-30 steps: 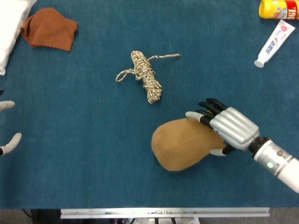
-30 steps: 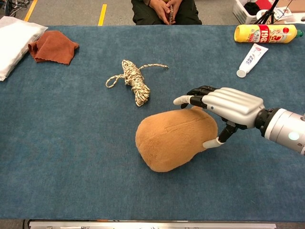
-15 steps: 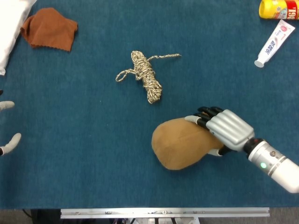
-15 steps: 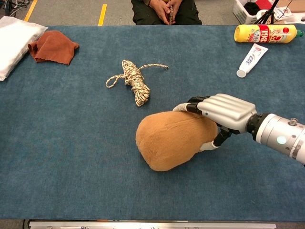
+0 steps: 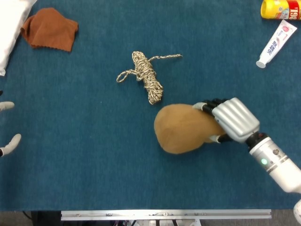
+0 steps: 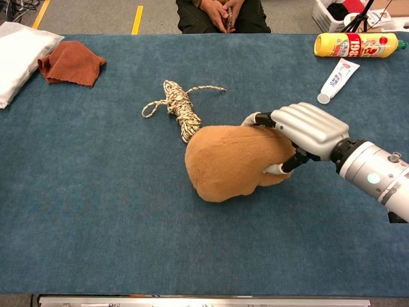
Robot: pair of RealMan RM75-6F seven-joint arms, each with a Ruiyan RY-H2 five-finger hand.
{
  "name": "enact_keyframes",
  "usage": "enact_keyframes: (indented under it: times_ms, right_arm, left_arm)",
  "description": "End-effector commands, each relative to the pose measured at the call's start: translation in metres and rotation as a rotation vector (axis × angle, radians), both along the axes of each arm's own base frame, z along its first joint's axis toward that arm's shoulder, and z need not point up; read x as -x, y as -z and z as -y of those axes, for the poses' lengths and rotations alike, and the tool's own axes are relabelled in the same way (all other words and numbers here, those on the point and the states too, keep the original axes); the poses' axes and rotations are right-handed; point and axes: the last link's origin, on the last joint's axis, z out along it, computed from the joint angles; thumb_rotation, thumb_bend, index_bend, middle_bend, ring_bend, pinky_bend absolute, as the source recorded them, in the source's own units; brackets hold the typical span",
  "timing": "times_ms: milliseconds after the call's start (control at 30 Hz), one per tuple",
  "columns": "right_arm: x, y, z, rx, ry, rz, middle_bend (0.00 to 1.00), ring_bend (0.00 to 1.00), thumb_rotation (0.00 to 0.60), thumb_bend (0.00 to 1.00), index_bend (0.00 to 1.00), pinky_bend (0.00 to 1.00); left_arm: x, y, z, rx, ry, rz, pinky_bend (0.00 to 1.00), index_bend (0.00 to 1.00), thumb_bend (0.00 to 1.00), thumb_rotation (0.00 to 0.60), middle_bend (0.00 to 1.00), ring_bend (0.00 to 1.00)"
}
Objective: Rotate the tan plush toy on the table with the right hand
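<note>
The tan plush toy is a rounded lump near the middle of the blue table. My right hand grips its right end, fingers over the top and thumb against its near side, and the toy still rests on the cloth on that side. Of my left hand, only pale fingertips show at the far left edge of the head view, spread apart with nothing between them.
A coiled rope lies just beyond the toy. A rust cloth and a white cloth sit at the far left. A toothpaste tube and a yellow bottle lie at the far right.
My right hand has closed around the toy's right end and moved it away from the table's front edge, toward the rope. The left hand has not moved.
</note>
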Motion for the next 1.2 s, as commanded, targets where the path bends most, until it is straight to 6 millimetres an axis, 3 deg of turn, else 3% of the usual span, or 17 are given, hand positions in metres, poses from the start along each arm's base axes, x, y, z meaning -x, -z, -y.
enact_keyframes:
  times_ms: [33,133,200,267,367,833,1033,1133,1200]
  right_arm:
    - [0.0,0.001,0.002,0.014,0.006,0.022,0.48,0.4,0.6,0.35,0.54,0.56]
    - [0.002,0.004,0.002,-0.011,-0.009,-0.001,0.43,0.36,0.6,0.32,0.5,0.5]
    - [0.004,0.005,0.001,-0.031,-0.024,-0.022,0.36,0.29,0.6,0.3,0.37,0.39]
    - [0.005,0.005,0.0,-0.052,-0.023,-0.032,0.23,0.17,0.6,0.24,0.16,0.25]
    - [0.005,0.002,0.001,-0.055,-0.021,-0.036,0.16,0.1,0.6,0.16,0.02,0.17]
    - [0.021,-0.017,-0.001,-0.031,0.016,-0.083,0.13,0.08,0.6,0.14,0.0,0.13]
    - [0.026,-0.011,0.005,-0.042,0.048,-0.092,0.13,0.08,0.6,0.14,0.0,0.13]
    - [0.024,-0.004,0.01,-0.047,0.053,-0.088,0.19,0.1,0.6,0.15,0.02,0.14]
    - [0.022,-0.001,0.013,-0.04,0.049,-0.089,0.25,0.15,0.6,0.17,0.09,0.2]
  left_arm:
    - [0.0,0.0,0.0,0.0,0.001,0.0,0.08,0.28,0.21,0.6,0.14,0.04]
    - [0.0,0.0,0.0,-0.001,0.0,0.001,0.08,0.27,0.21,0.6,0.14,0.04]
    - [0.0,0.0,0.0,-0.003,-0.001,0.001,0.08,0.27,0.21,0.6,0.14,0.04]
    - [0.001,-0.001,0.0,-0.004,-0.004,0.0,0.08,0.27,0.21,0.6,0.14,0.04]
    - [0.001,-0.001,0.0,-0.005,-0.004,0.001,0.08,0.28,0.21,0.6,0.14,0.04]
    - [-0.001,0.001,0.0,0.001,0.0,-0.003,0.08,0.27,0.21,0.6,0.14,0.04]
    - [-0.002,0.002,-0.001,0.005,0.005,-0.004,0.08,0.27,0.21,0.6,0.14,0.04]
    - [-0.002,0.001,-0.001,0.003,0.003,-0.004,0.08,0.27,0.21,0.6,0.14,0.04]
    - [-0.001,0.001,0.0,0.001,0.001,-0.004,0.08,0.27,0.21,0.6,0.14,0.04]
